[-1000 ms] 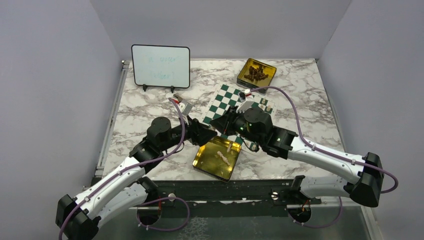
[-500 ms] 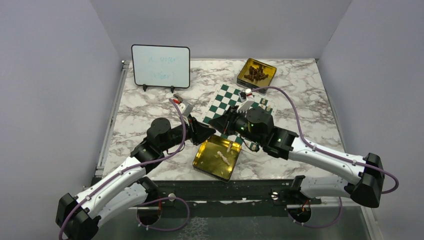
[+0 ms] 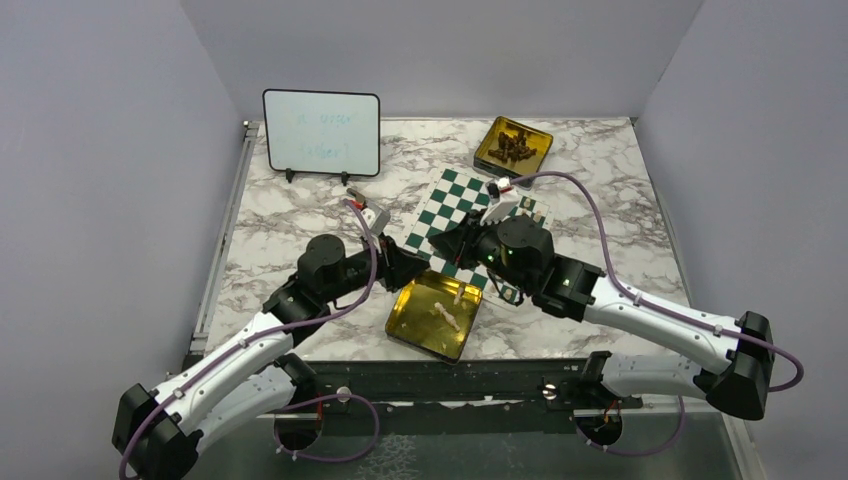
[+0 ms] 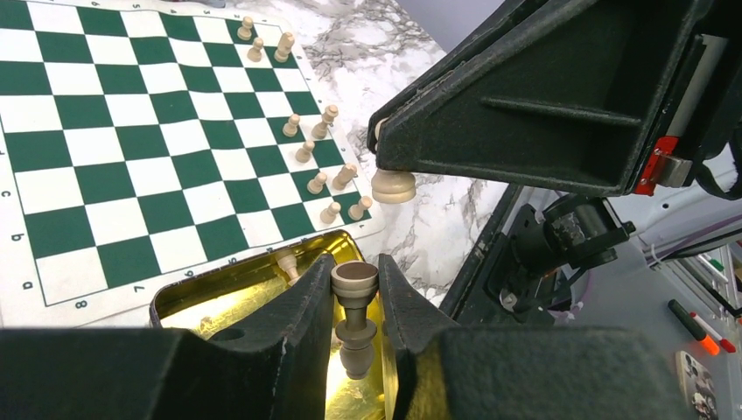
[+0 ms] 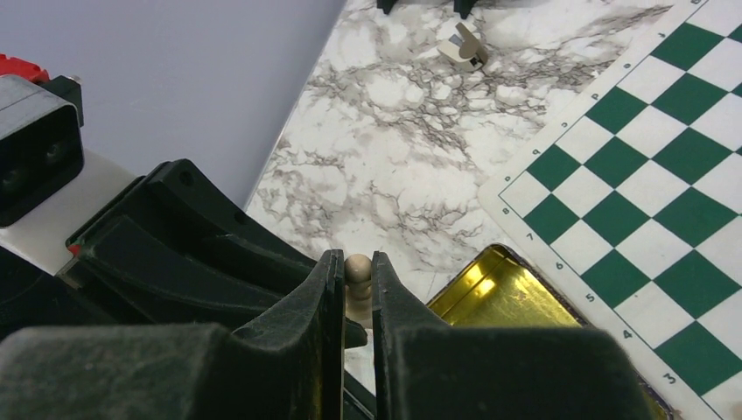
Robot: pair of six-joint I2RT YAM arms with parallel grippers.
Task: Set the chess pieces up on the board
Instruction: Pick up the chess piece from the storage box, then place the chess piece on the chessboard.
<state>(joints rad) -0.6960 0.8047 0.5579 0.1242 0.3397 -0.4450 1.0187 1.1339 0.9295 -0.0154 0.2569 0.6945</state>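
The green and white board [image 3: 452, 203] lies mid-table; it also shows in the left wrist view [image 4: 105, 149] and the right wrist view [image 5: 665, 175]. Several cream chess pieces [image 4: 319, 149] stand in two rows along its edge. My left gripper [image 4: 354, 289] is shut on a cream piece [image 4: 354, 306], held base-up over the near gold tin [image 4: 236, 280]. My right gripper [image 5: 357, 271] is shut on a round-headed cream piece [image 5: 357, 268]; its base shows in the left wrist view [image 4: 394, 185]. The two grippers are close but apart at the board's near corner [image 3: 435, 255].
The near gold tin [image 3: 410, 320] holds a few loose cream pieces [image 3: 446, 314]. A second gold tin [image 3: 513, 145] with dark pieces stands beyond the board. A black-framed whiteboard [image 3: 321, 133] stands at the back left. A small grey clip [image 5: 464, 45] lies on the marble.
Both arms have shifted slightly, the right wrist a little to the right and farther away. Each gripper still holds its piece.
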